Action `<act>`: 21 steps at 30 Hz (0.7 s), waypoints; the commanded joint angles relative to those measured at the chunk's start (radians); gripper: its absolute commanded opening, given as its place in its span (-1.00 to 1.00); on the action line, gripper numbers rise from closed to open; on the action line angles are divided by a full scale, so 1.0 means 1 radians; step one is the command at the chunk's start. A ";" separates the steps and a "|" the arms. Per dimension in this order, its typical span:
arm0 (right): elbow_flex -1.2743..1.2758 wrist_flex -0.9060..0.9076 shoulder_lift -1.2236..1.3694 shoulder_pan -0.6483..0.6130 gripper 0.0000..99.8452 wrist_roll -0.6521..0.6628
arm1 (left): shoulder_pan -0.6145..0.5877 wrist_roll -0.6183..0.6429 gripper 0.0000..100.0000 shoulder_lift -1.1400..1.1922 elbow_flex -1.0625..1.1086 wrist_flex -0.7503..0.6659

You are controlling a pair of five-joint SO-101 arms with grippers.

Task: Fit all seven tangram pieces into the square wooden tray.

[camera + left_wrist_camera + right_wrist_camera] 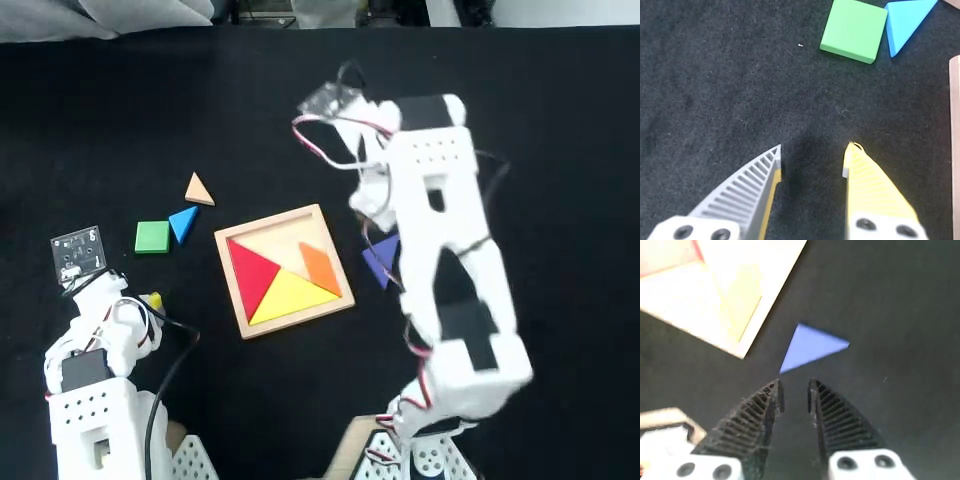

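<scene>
I'm hovering my right gripper (795, 390), jaws slightly apart and empty, near the purple triangle (810, 347) lying just beside the tray (771, 302) (light, stiff, likely slick); I'm planning to pinch its side edges.

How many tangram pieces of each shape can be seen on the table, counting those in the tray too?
Triangles: 5 (red triangle, yellow triangle, light blue triangle, tan triangle, dark blue triangle)
Squares: 1 (green square)
Parallelograms: 1 (orange parallelogram)
Total: 7
</scene>
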 commanded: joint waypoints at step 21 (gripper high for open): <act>0.618 -0.838 -0.076 0.040 -0.83 -0.227 | 0.013 -0.006 -0.58 -0.008 -0.007 -0.015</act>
